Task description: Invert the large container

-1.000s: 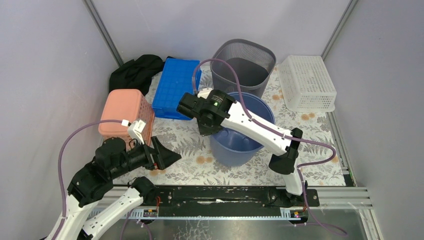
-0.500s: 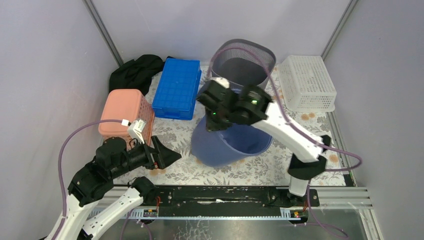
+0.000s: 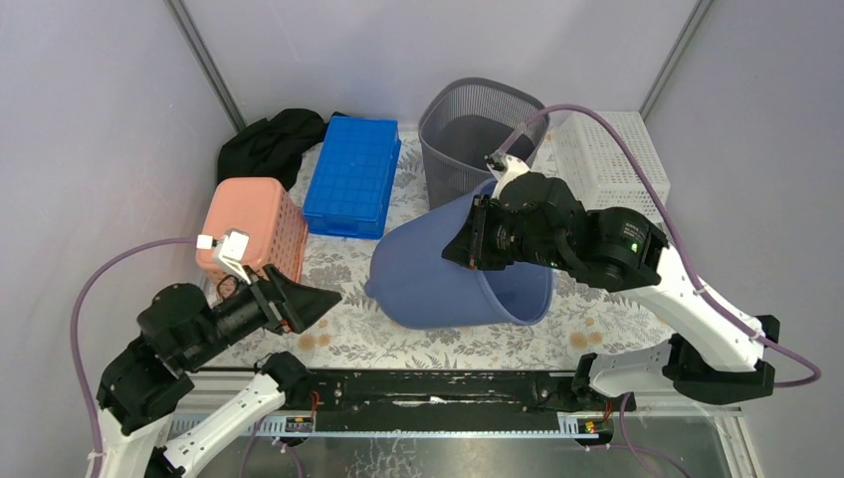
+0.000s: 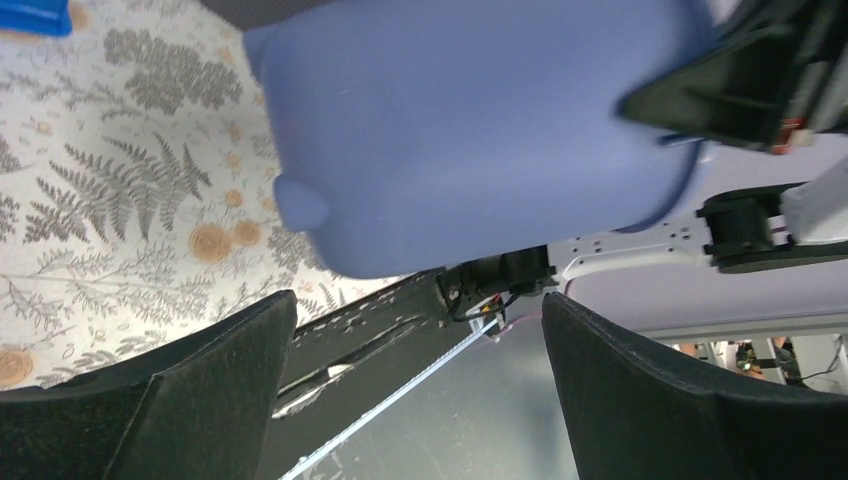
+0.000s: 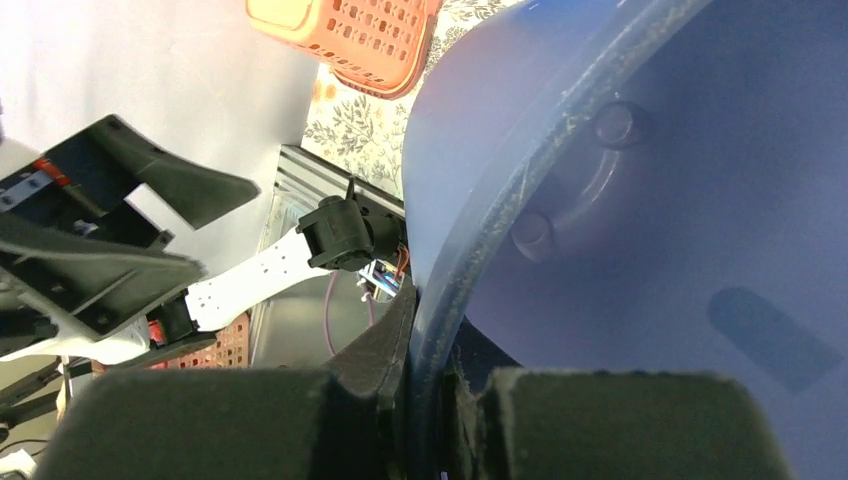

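Observation:
The large blue bucket (image 3: 448, 269) is held up tipped on its side over the middle of the table, its base toward the left and its mouth toward the right. My right gripper (image 3: 468, 244) is shut on the bucket's rim (image 5: 470, 270), one finger outside and one inside. The bucket's inside shows in the right wrist view (image 5: 680, 200). My left gripper (image 3: 318, 302) is open and empty, to the left of the bucket's base and apart from it. The bucket's outer wall fills the top of the left wrist view (image 4: 470, 130).
A dark mesh bin (image 3: 481, 124) stands behind the bucket. A white basket (image 3: 612, 164) is at the back right. A blue crate (image 3: 350, 174) and black cloth (image 3: 269, 142) are at the back left. A pink basket (image 3: 249, 224) is beside my left arm.
My right arm has swung right and tipped the bucket from upright onto its side. My left gripper has moved up a little.

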You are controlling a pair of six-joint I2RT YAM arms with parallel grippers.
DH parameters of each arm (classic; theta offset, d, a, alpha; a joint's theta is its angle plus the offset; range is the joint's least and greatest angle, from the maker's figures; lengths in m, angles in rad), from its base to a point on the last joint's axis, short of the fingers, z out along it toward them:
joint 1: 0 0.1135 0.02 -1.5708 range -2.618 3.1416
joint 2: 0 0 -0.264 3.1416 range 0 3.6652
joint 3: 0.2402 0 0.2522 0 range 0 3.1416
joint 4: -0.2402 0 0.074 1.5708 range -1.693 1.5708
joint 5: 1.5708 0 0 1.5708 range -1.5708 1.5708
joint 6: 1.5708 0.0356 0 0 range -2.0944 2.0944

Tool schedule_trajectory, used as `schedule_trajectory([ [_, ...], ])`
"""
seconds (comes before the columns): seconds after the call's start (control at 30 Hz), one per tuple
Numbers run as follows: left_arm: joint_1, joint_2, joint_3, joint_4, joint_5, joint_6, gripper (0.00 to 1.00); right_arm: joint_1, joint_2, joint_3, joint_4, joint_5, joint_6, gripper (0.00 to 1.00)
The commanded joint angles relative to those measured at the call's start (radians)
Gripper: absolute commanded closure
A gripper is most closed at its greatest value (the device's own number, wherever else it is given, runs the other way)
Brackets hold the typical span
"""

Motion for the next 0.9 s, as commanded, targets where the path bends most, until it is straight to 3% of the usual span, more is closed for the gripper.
schedule_trajectory([
  [0.0,-0.004,0.003,0.07,0.003,-0.046,-0.013,0.0,-0.057,-0.094,-0.128,0.295,-0.104,0.036,1.0],
  [0.37,-0.004,-0.019,0.068,-0.002,-0.061,-0.045,0.0,-0.181,-0.225,-0.456,0.605,-0.321,0.126,1.0],
  [0.87,-0.005,0.0,0.052,0.001,-0.064,-0.058,0.0,-0.258,-0.267,-0.643,0.818,-0.475,0.201,1.0],
])
